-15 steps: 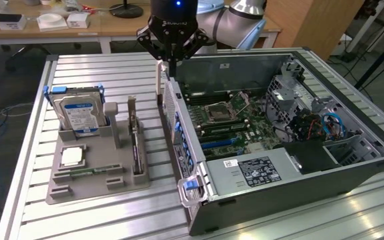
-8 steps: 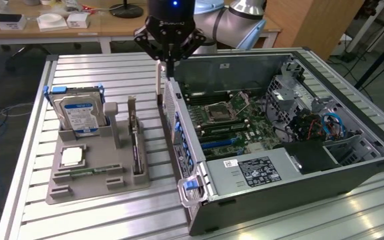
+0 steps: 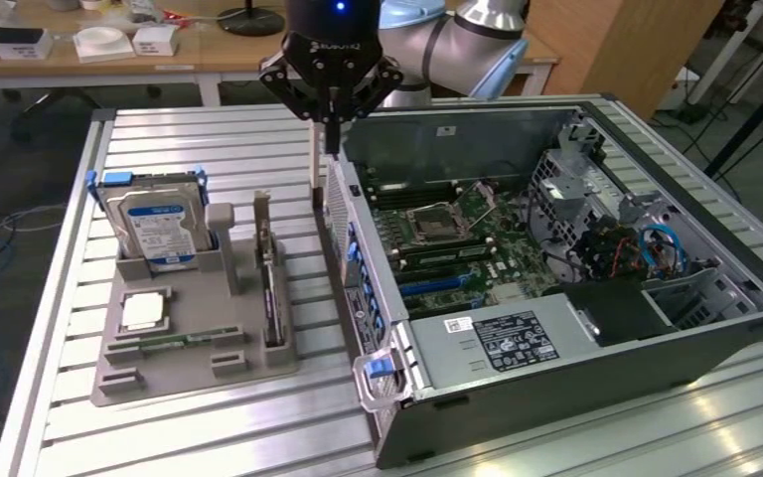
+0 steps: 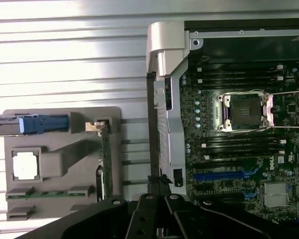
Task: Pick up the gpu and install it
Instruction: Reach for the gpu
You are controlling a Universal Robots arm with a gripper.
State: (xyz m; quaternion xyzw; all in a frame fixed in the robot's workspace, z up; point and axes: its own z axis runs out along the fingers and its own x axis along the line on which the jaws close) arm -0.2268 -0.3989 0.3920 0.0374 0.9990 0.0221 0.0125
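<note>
— GPU (image 3: pixel 270 288), the thin dark card with the silvery metal end bracket: where did it stand?
— On edge in a slot of the flat grey plastic holder (image 3: pixel 116 383), to the exterior view's left of the open black-and-silver computer case (image 3: pixel 567 393). It was near the thick silver hard drive with the blue-white label (image 3: pixel 156 229). Nothing touched it.
— And the black two-fingered gripper (image 3: pixel 333 139)?
— It hung farther back, above the case's left wall and well apart from the card, with its fingers drawn together on nothing.
— So which step was that?
— By my reckoning the pick-up had not begun, so this was the approach. A grasp would call for the fingers spread, brought over the card's narrow top edge and lined up along it, clear of the hard drive.
— Anything you could not make out?
— The card stood edge-on, so its face was hidden, and its lower edge was sunk in the holder. I could not tell which slot on the green motherboard (image 3: pixel 475 248) was meant for it.
</note>
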